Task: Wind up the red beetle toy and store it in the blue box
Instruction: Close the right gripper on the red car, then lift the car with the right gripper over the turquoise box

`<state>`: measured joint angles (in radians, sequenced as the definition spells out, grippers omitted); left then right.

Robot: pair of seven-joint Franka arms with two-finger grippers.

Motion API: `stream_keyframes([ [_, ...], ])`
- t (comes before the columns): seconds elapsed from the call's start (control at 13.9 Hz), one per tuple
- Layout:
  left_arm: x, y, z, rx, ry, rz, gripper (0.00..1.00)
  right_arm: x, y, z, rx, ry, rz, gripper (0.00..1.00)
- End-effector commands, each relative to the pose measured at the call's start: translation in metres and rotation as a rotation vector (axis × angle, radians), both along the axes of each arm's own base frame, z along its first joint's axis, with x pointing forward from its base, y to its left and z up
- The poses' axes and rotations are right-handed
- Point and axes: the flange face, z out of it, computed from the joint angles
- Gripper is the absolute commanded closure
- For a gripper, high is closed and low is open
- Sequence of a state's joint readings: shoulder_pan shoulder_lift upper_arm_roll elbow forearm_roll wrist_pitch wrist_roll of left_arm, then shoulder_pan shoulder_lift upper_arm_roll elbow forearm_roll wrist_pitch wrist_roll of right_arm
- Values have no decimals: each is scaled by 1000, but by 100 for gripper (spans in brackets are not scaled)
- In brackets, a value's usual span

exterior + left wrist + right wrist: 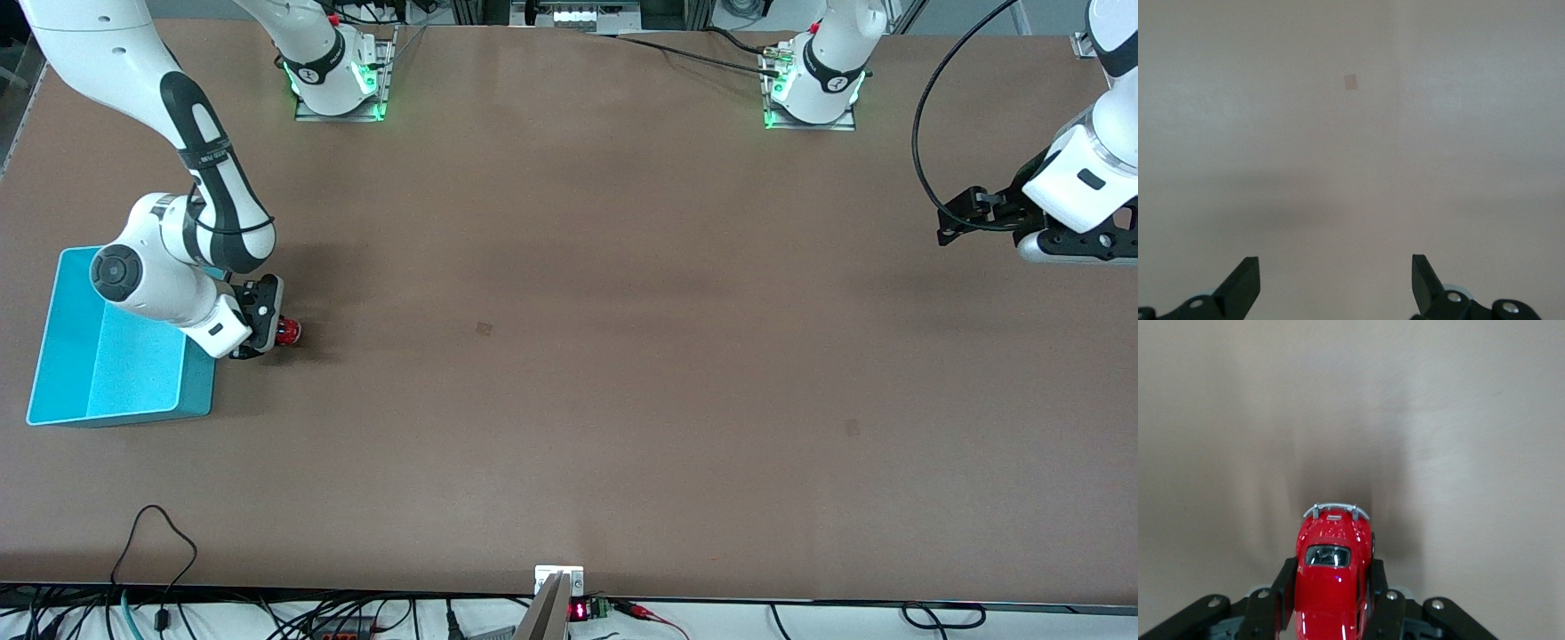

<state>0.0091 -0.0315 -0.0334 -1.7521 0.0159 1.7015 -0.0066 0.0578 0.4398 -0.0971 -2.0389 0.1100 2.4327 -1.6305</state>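
The red beetle toy (287,332) is gripped by my right gripper (271,333) just beside the blue box (53,338), low at the brown table. In the right wrist view the glossy red car (1331,577) sits between the black fingers (1281,590), its silvery bumper pointing away from the wrist. The blue box is an empty cyan bin at the right arm's end of the table, partly covered by the right arm. My left gripper (956,222) is open and empty, held above the table at the left arm's end; its fingertips (1245,280) show wide apart.
A small dark mark (484,330) lies on the table near its middle, also in the left wrist view (1351,81). Cables and a small display (578,610) run along the table's edge nearest the front camera.
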Motion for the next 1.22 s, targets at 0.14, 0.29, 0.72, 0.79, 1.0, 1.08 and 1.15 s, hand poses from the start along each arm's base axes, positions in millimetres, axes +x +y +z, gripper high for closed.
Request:
stream_keyframes([
  [0.14,3,-13,6,-13,6,-39,0,17,21,82,134,-135,-262,75],
  [0.29,4,-19,6,-9,0,-50,0,34,14,110,186,-179,-415,75],
  [0.72,5,-18,6,-7,-2,-49,0,32,-52,132,213,-152,-1042,74],
  [0.79,4,-17,6,-9,1,-48,0,29,-73,132,206,-147,-1107,75],
  [1.0,5,-15,6,-7,0,-46,0,17,-130,134,196,-162,-1215,76],
  [1.08,5,-16,5,-7,1,-47,0,13,-146,134,193,-162,-1263,76],
  [1.15,5,-16,5,-7,1,-47,0,7,-163,129,191,-158,-1334,76],
])
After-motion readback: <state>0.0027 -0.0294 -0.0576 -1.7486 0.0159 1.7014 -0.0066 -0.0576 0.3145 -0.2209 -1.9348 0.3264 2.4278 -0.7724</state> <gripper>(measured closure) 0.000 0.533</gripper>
